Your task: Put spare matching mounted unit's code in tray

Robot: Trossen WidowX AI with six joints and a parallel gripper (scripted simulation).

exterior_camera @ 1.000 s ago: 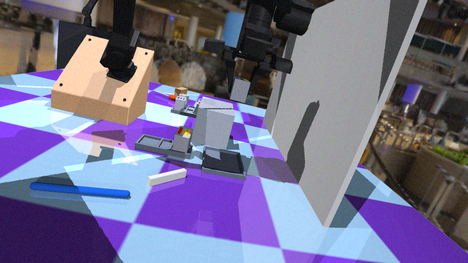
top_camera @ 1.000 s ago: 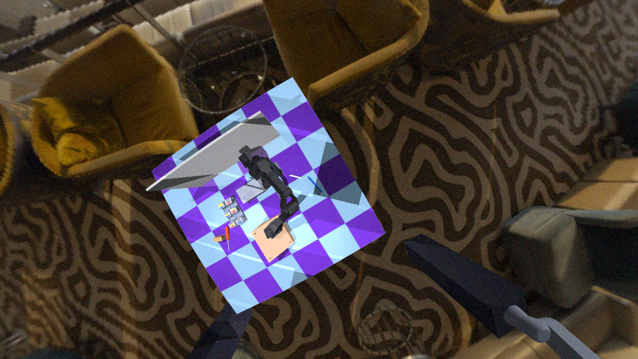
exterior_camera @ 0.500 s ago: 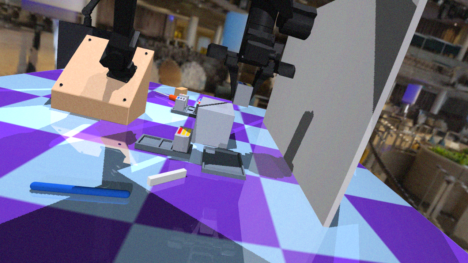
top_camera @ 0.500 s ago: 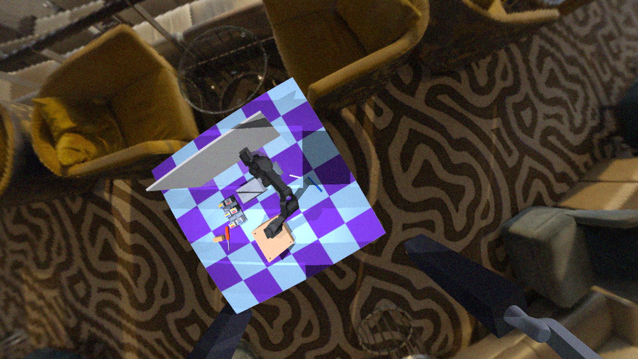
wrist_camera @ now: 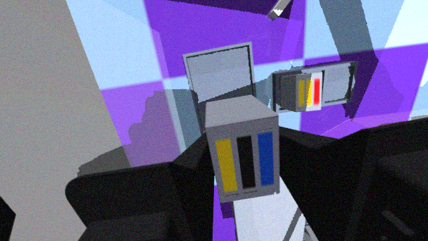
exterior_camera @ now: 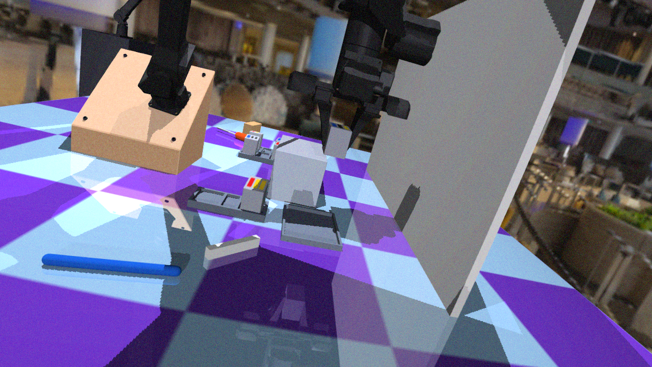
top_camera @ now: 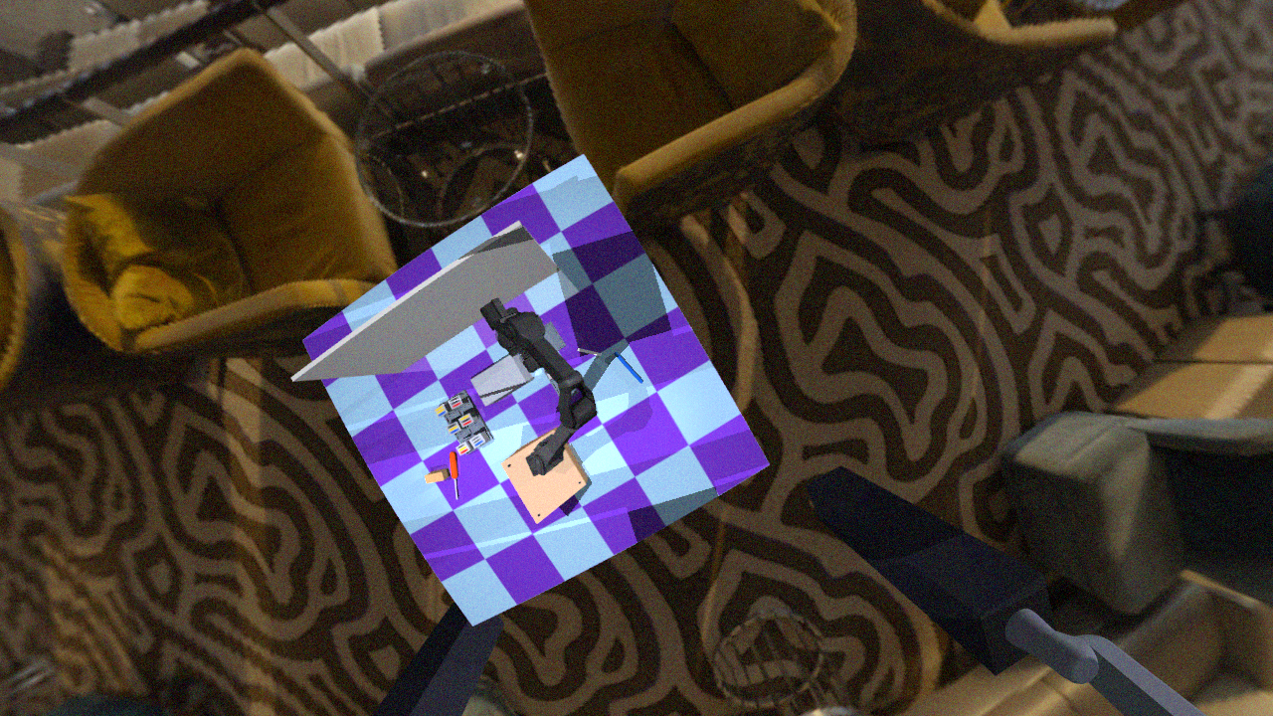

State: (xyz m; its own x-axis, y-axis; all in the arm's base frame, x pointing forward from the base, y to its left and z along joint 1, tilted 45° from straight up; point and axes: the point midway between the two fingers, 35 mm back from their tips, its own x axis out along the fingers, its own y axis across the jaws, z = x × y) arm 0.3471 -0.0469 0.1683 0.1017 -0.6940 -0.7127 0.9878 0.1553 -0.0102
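Observation:
My gripper (exterior_camera: 337, 142) (wrist_camera: 235, 133) is shut on a grey block (exterior_camera: 338, 140) (wrist_camera: 241, 112) with yellow, black and blue bars on top. It hangs in the air beside the large light grey box (exterior_camera: 298, 171) (wrist_camera: 264, 217), above table height. The square grey tray (exterior_camera: 309, 232) (wrist_camera: 219, 71) is empty and lies ahead of the block in the wrist view. A spare (exterior_camera: 252, 199) (wrist_camera: 309, 92) with red and yellow bars stands in a small slotted rack (exterior_camera: 210, 197) (wrist_camera: 339, 84). Several bar-coded spares stand in another rack (top_camera: 471, 411). The code on the mounted unit's back cannot be read here.
A tall grey panel (top_camera: 427, 320) (exterior_camera: 456, 113) (wrist_camera: 40, 84) stands beside the gripper. A white bar (exterior_camera: 232, 251) and a blue rod (top_camera: 628, 366) (exterior_camera: 111, 265) lie near the tray. An orange screwdriver (top_camera: 454, 464) and a wooden block (top_camera: 436, 476) lie beyond the spares.

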